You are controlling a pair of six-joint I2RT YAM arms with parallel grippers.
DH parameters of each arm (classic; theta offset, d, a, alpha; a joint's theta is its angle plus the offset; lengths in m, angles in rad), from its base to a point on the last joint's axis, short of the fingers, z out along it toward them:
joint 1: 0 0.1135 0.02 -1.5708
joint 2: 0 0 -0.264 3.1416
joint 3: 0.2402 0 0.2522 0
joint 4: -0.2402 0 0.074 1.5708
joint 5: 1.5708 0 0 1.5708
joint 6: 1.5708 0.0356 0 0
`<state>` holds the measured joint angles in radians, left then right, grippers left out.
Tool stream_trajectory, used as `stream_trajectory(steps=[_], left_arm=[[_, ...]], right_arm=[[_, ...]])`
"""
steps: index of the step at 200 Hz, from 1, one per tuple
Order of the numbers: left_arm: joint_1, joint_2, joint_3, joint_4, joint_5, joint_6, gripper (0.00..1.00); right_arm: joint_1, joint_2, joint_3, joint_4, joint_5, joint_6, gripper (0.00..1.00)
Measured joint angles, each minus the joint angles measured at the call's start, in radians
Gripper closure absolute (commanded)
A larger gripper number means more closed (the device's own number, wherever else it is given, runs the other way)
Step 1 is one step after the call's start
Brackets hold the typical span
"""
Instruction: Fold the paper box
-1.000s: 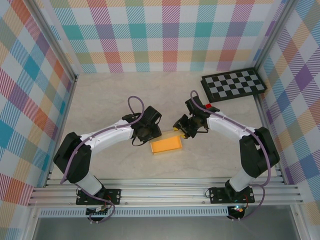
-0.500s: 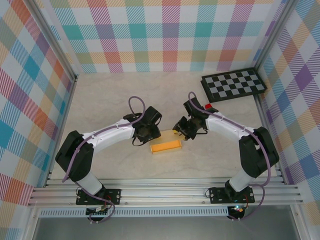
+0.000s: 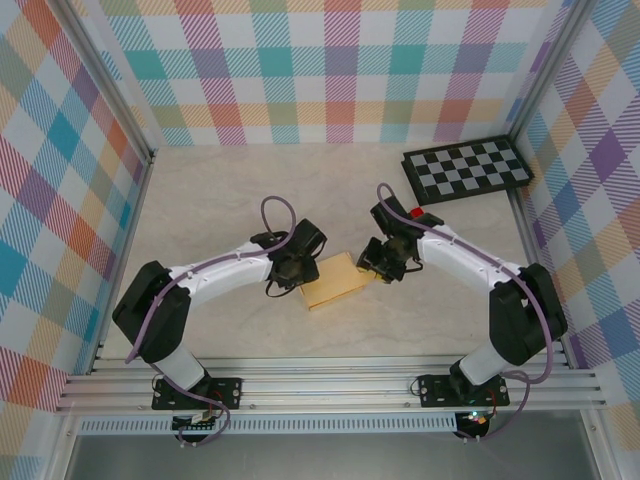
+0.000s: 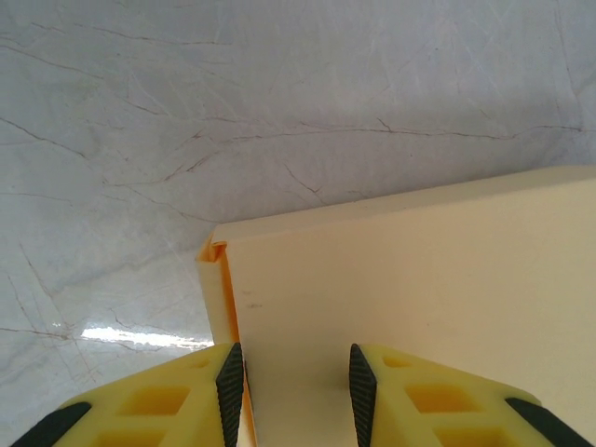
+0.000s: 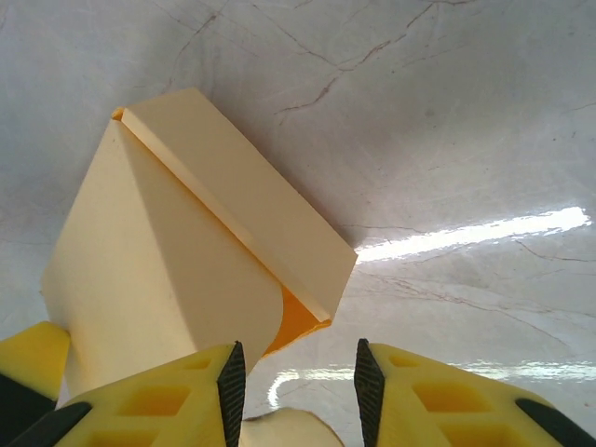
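The paper box (image 3: 337,280) lies on the table (image 3: 220,190) between the two arms, near the middle, its long side slanting up toward the right. It is thin, matte cardboard, pale tan on the outer faces and deeper orange-yellow inside. It forms a flat rectangular shape with crisp creases, and one flap has a rounded corner. The table is glossy pale stone with fine dark veins.

The left pincer (image 4: 295,382) has yellow fingers with black pads. They stand partly spread at the box's left end, one pad against its side wall. I cannot tell whether they are pinching it.

The right pincer (image 5: 295,382) is also partly spread, with the rounded flap reaching down between its fingers. I cannot tell whether it has a grip there either.
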<state>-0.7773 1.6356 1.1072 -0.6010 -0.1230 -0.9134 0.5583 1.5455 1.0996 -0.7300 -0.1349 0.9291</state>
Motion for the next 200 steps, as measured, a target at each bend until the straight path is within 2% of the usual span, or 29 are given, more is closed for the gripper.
stream_trajectory(steps=[37, 83, 112, 154, 200], left_arm=[[-0.005, 0.02, -0.001, -0.003, -0.033, 0.013, 0.62], [-0.014, 0.048, 0.018, -0.03, -0.082, 0.029, 0.62], [-0.015, 0.057, 0.024, -0.031, -0.1, 0.035, 0.63], [-0.017, 0.084, 0.05, -0.037, -0.121, 0.047, 0.62], [-0.017, 0.113, 0.081, -0.028, -0.136, 0.073, 0.62]], right_arm=[[0.006, -0.007, 0.0, -0.034, 0.012, -0.055, 0.63], [0.016, -0.097, 0.06, -0.11, 0.086, -0.094, 0.63], [0.042, -0.113, 0.082, -0.072, 0.057, -0.096, 0.64], [0.064, 0.015, 0.082, 0.05, -0.032, -0.049, 0.66], [0.064, 0.165, 0.051, 0.168, -0.06, -0.017, 0.69]])
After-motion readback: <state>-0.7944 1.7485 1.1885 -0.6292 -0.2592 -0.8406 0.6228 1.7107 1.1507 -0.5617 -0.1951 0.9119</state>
